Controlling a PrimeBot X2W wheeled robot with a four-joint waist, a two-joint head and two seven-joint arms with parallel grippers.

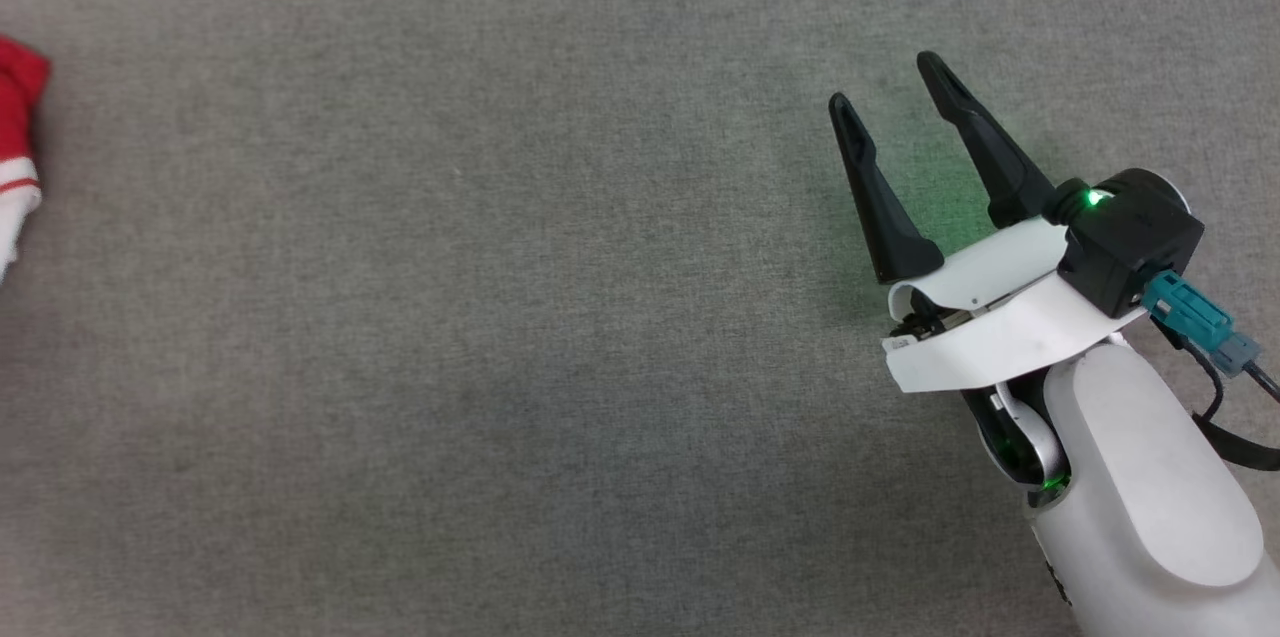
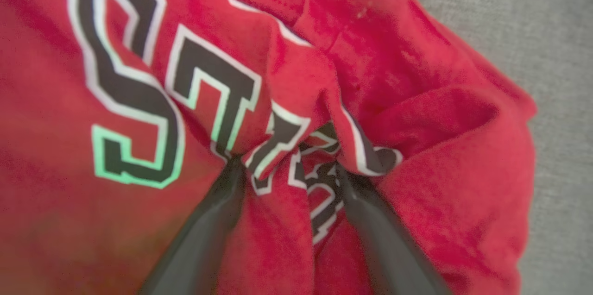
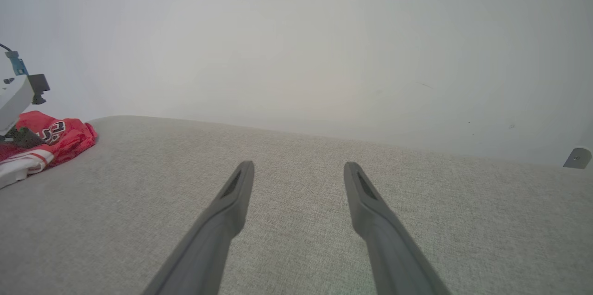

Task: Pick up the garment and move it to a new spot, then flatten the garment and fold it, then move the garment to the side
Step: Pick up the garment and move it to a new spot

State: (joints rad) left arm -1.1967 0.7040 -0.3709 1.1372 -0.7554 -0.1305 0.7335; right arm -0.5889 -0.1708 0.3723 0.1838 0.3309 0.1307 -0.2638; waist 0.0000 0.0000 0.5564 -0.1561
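While the right gripper (image 1: 883, 78) hangs over the grey cloth surface (image 1: 450, 317) with its two fingers spread wide and nothing between them, the action is far off to its left. The garment (image 2: 417, 77) sits there in a crumpled heap, too bunched to show a clear long axis. Its black letters (image 2: 129, 100) run across the left wrist view toward the left gripper (image 2: 291, 165), fingers apart, tips buried in the folds. Striped trim (image 1: 15, 172) peeks in at the head view's left edge.
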